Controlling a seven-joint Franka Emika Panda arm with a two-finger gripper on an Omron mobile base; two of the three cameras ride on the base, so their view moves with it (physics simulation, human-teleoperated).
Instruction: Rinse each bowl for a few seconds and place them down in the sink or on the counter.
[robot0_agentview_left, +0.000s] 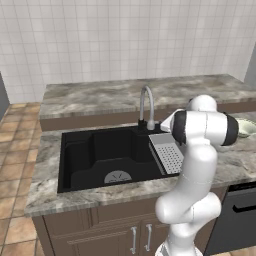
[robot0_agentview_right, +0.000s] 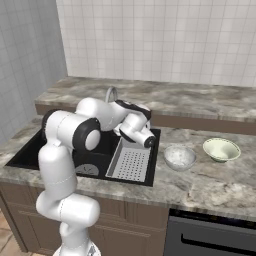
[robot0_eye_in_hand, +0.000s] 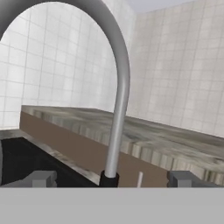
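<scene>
Sink (robot0_agentview_left: 80, 155) – black basin set into the counter (robot0_agentview_left: 100, 97), round grey drain (robot0_agentview_left: 118, 176) on its floor near the front wall. Faucet (robot0_agentview_left: 146, 105) stands at the back rim, curved steel neck on a dark base.

Grey perforated tray (robot0_agentview_right: 131, 164) lies at the right end of the basin, against its right wall.

Two bowls sit on the counter right of the sink, both upright, neither in the basin. Whitish-grey bowl (robot0_agentview_right: 179, 156) is nearer the sink, just beside its right rim. Cream bowl (robot0_agentview_right: 221, 149) with the green inside sits further right and a little further back; the two are near each other but not touching. In the left base view the cream bowl's edge (robot0_agentview_left: 246, 127) peeks out from behind the arm's elbow.

Arm is folded forward over the sink's right half, forearm reaching toward the faucet. Gripper (robot0_agentview_right: 114, 131) mostly hidden behind the wrist in the right base view.

Hand view: fingertips (robot0_eye_in_hand: 41, 178) stand wide apart at the bottom, nothing between them – hand empty. Faucet neck (robot0_eye_in_hand: 119, 109) rises close ahead between the tips, arching up and over to the left. Behind it, the raised back counter (robot0_eye_in_hand: 153, 142) and the tiled wall (robot0_eye_in_hand: 183, 65).

Gripper well apart from both bowls.
</scene>
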